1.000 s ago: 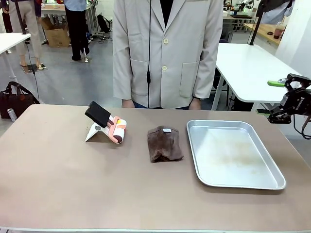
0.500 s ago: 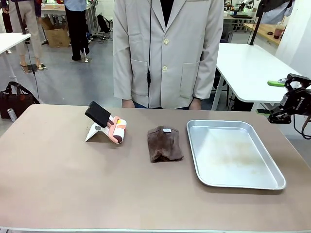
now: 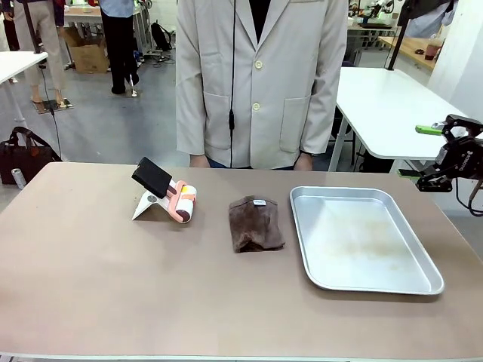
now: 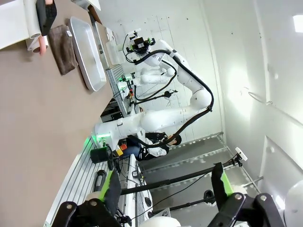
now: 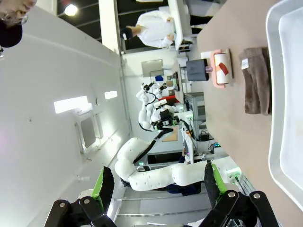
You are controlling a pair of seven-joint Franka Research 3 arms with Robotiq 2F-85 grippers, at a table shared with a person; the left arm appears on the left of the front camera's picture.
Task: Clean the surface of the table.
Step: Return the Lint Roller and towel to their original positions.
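The brownish-taupe table (image 3: pixel 113 286) stretches across the front view. A folded brown cloth (image 3: pixel 255 223) lies on it near the middle, left of a silver metal tray (image 3: pixel 362 241). My right gripper (image 3: pixel 423 153) hangs open in the air beyond the table's right end, above tray height. In the right wrist view its fingers (image 5: pixel 106 182) stand wide apart with nothing between them, and the cloth (image 5: pixel 257 80) and tray (image 5: pixel 289 94) show far off. My left gripper (image 4: pixel 166 182) is open and empty, away from the table (image 4: pixel 38 118), with the cloth (image 4: pixel 62 49) at a distance.
A lint roller with a black handle, a pink frame and a white roll (image 3: pixel 162 190) sits left of the cloth. A person in a pale coat (image 3: pixel 260 83) stands at the far edge, hands resting by the table. A white table (image 3: pixel 392 105) stands behind on the right.
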